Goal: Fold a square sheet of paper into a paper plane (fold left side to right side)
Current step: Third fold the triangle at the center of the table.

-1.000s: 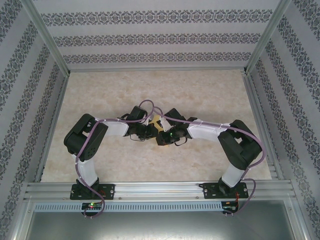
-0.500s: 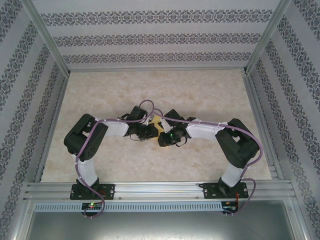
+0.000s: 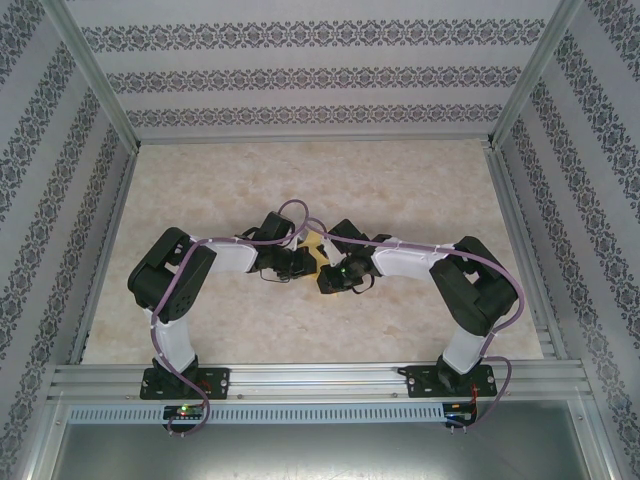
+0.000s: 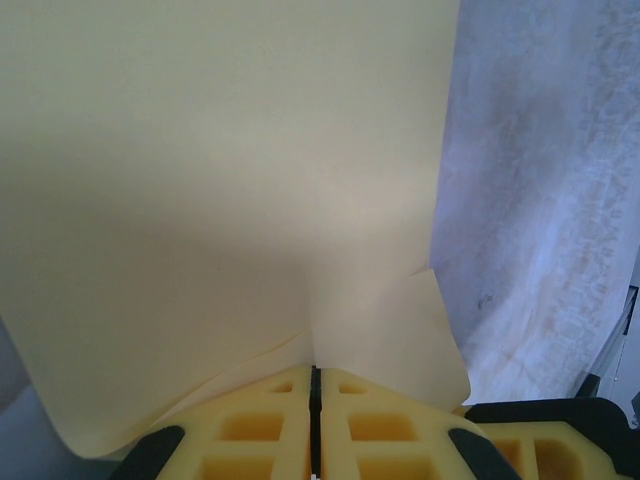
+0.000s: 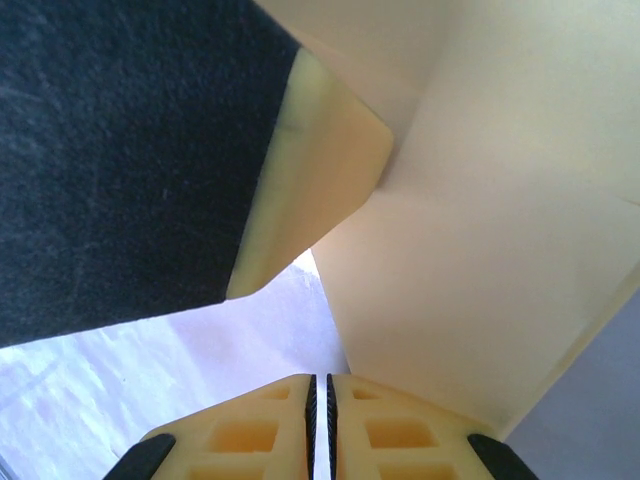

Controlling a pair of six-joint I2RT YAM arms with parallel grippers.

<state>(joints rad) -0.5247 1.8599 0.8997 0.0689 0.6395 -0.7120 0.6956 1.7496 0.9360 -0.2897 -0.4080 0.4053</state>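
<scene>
at the near edge of the table an aluminium rail (image 3: 320, 378) carried both arm bases, with purple cables (image 3: 158, 340) looping up from them. from there the two arms bent inward and met over the middle of the beige marbled table (image 3: 420, 180).

the left gripper (image 3: 300, 258) and the right gripper (image 3: 330, 264) sat just beside each other there, and the square sheet of paper (image 3: 318, 247) showed as a small yellow patch between them.

in the left wrist view the left gripper (image 4: 315, 372) had its yellow fingers (image 4: 250, 425) pressed together, and the lower edge of the square sheet of paper (image 4: 220, 180) ran down into the seam between them, so it was pinched there. the sheet stood up in front of the camera, puckered at the pinch, its lower right corner curling free.

in the right wrist view the right gripper (image 5: 318, 378) had its jaws closed to a thin slit. the square sheet of paper (image 5: 500, 250) rose from just beside the right fingertip, bent along a crease. whether its edge sat inside the slit could not be told. a dark matte body (image 5: 120, 150) hung above on the left.

beyond the grippers the table lay bare up to the patterned walls (image 3: 320, 80).
</scene>
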